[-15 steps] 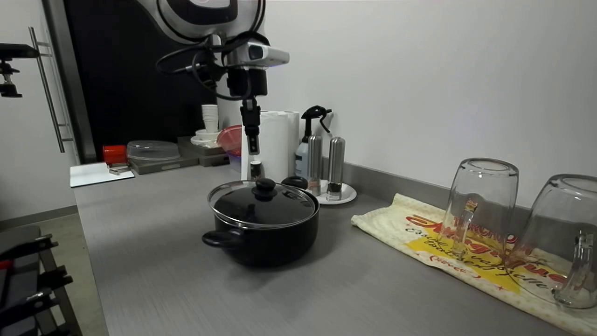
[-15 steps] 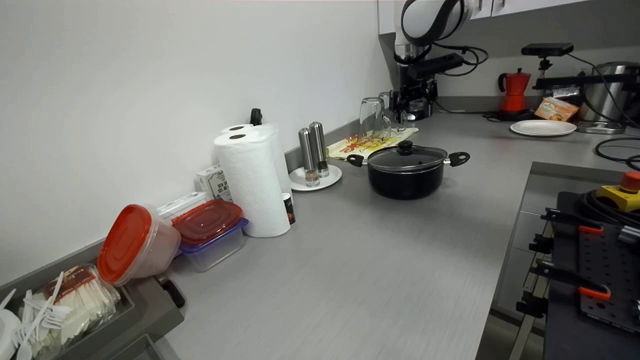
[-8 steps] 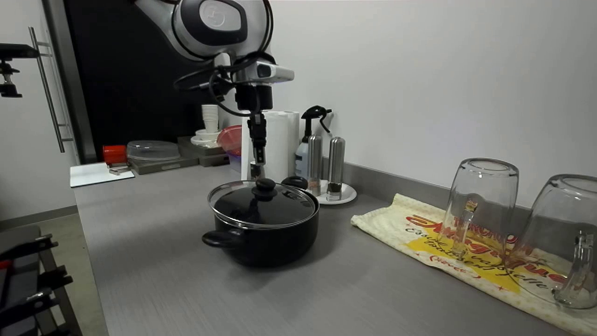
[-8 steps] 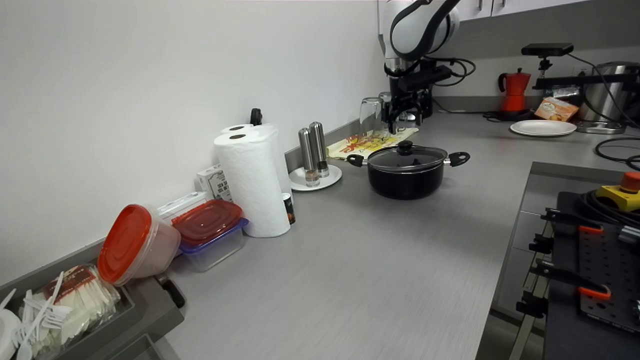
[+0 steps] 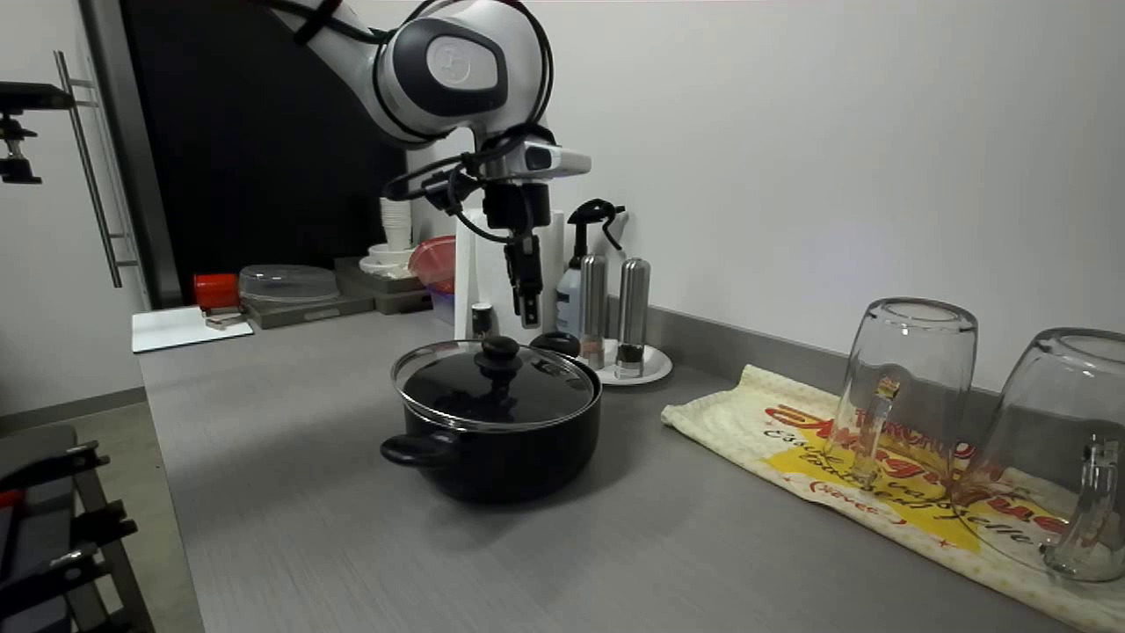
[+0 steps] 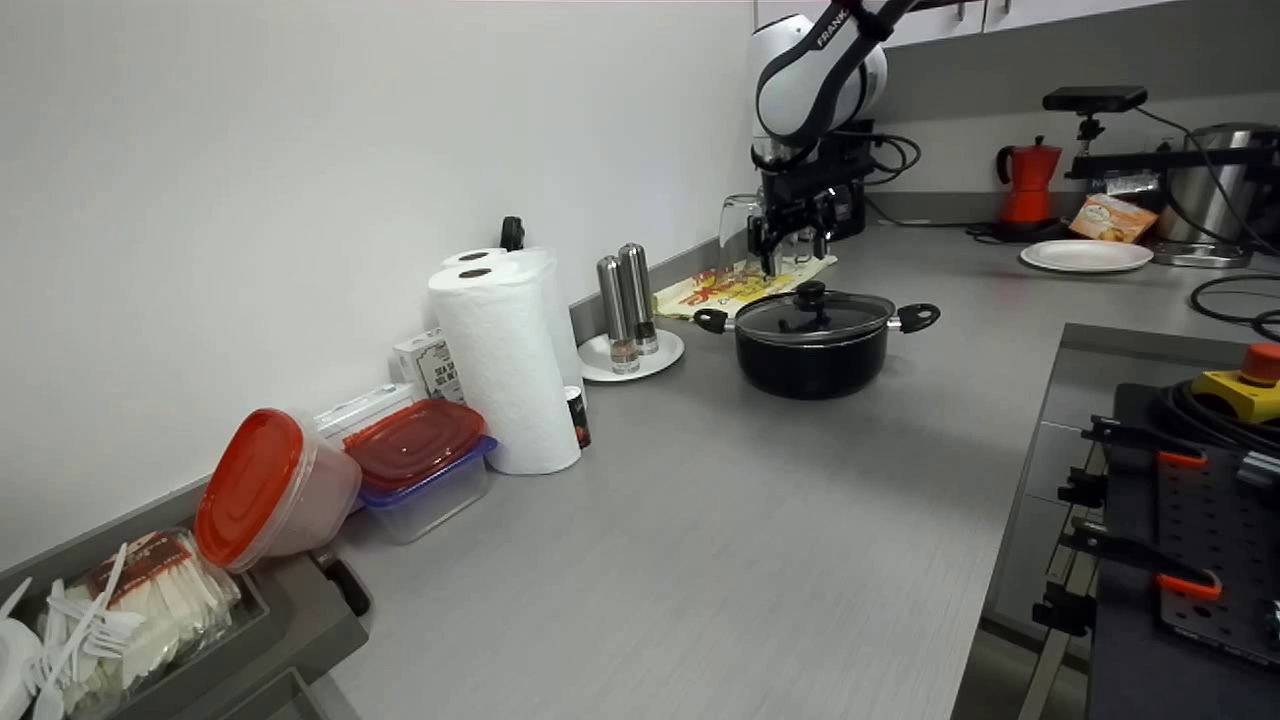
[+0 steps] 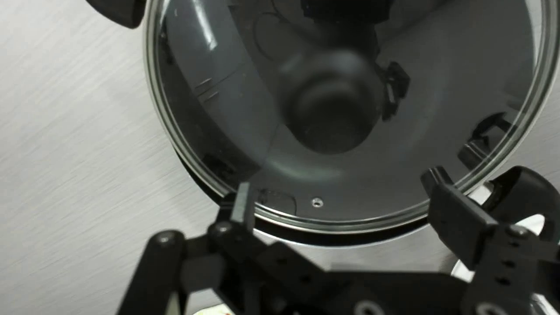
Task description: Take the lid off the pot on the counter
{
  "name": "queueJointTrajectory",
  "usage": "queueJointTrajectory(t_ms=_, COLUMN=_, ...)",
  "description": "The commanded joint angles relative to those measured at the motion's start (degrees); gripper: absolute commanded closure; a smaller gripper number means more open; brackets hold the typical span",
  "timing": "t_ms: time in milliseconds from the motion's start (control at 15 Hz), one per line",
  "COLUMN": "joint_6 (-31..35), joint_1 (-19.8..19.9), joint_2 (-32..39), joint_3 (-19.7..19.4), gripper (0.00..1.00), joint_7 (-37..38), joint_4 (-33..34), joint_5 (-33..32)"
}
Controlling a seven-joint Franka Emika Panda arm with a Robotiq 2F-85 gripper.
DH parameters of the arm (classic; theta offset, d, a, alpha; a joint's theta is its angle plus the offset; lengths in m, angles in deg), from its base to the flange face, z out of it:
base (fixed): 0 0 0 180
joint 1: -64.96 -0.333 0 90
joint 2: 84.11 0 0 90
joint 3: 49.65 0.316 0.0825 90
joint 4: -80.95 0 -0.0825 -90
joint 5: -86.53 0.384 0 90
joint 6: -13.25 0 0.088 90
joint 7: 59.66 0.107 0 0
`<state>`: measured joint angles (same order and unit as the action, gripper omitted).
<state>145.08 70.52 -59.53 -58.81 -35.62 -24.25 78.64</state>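
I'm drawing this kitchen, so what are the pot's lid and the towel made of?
The lid: shiny, probably glass, being see-through with reflections; its rim gleams like metal. The towel: matte fabric, maybe cotton, with soft wavy edges.

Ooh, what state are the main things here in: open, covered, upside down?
Hand: open
Pot: covered
Lid: on the pot
Cloth: lying flat
Glass mugs: upside down on the cloth
Metal grinders: upright
Paper rolls: upright
Spray bottle: upright
Round red-lidded tub: tilted, lid on
Red coffee maker: upright
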Motion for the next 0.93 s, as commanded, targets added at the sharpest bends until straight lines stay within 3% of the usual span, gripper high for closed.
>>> queueJointTrajectory(t_ms=0, joint_6=-1.2, joint_1=-0.1, joint_2=2.7, joint_3=-1.1, gripper=0.0, joint_7=-0.8, joint_4=4.4, joint_5=1.2)
queueJointTrajectory(t_ms=467, joint_6=-7.3, joint_1=0.8, joint_2=3.2, joint_3=-0.1, gripper=0.0, joint_7=-2.9, joint_4=6.5, joint_5=5.9)
queueJointTrajectory(t_ms=867, joint_6=-11.6, joint_1=0.8, joint_2=2.7, joint_3=-0.6, gripper=0.0, joint_7=-3.3, joint_4=6.1, joint_5=6.3)
